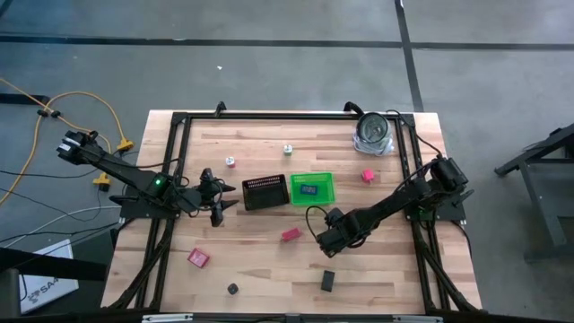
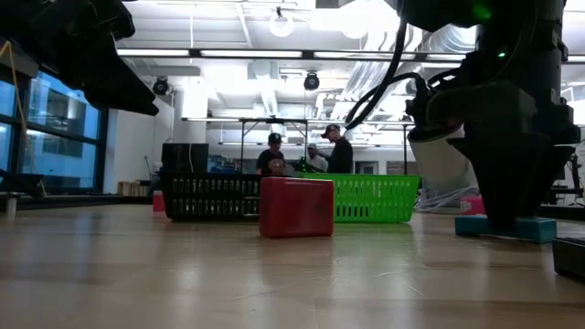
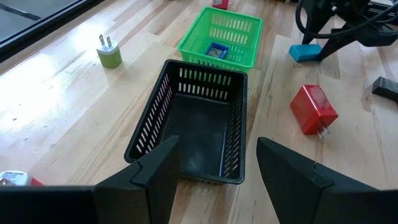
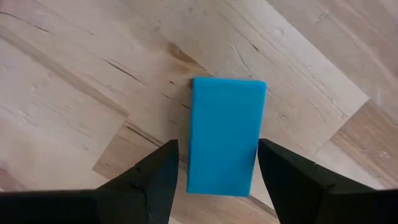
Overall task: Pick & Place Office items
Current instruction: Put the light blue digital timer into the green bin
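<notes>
1. A teal block (image 4: 225,134) is being shown lying flat on the bare wooden table (image 4: 74,74) in the right wrist view; in the high view it is being hidden under the right gripper (image 1: 329,235), and in the low view only its edge (image 2: 507,227) is being seen beside the dark arm.
2. A blue piece (image 3: 217,50) inside the green bin (image 3: 219,36) is being shown by the left wrist view and the high view; in the low view it is being hidden by the bin wall.
3. A red block (image 1: 291,234) is being seen just beside the right gripper in the high view; in the low view it (image 2: 295,207) is being seen standing in front of the black mesh tray (image 2: 208,197) and the green bin.
4. Other pieces are being seen scattered: a pink one (image 1: 368,176) near the silver round object (image 1: 373,131), a red one (image 1: 198,258), and two black ones (image 1: 328,281) near the front edge.
5. The right gripper's fingers (image 4: 155,171) are being held apart on either side of the teal block, not clamped on it.
6. The left gripper (image 3: 217,165) is being held parted and empty in the air just short of the black mesh tray.
</notes>
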Controlling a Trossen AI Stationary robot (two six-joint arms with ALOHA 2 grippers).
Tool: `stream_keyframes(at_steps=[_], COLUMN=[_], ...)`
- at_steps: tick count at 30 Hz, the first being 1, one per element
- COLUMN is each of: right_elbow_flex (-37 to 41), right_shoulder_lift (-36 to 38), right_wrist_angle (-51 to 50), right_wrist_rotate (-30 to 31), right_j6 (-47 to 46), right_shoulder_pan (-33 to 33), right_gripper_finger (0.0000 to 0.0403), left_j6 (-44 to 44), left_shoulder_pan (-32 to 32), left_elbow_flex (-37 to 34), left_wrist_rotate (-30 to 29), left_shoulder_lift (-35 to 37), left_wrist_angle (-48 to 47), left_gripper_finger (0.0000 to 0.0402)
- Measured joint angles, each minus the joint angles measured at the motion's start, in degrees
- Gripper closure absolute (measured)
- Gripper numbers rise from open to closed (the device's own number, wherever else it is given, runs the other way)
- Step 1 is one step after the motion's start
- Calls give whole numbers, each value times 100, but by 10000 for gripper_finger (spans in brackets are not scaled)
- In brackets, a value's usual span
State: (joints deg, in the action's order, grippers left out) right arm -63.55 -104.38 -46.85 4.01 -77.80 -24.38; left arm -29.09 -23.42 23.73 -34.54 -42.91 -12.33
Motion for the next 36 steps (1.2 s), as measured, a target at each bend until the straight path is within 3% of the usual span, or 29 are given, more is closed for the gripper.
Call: stream_keyframes(at_steps=[36], right_elbow_flex=[-11], right_shoulder_lift=[-168], right_wrist_angle=[63], right_wrist_rotate=[8], right_j6=[157], right_shoulder_pan=[0], right_gripper_finger=[196], left_j6=[-2], left_shoulder_pan=[2], left_elbow_flex=[0], left_wrist_rotate=[0], left_shoulder_lift=[-1], left_wrist_angle=[129], left_gripper_finger=[198])
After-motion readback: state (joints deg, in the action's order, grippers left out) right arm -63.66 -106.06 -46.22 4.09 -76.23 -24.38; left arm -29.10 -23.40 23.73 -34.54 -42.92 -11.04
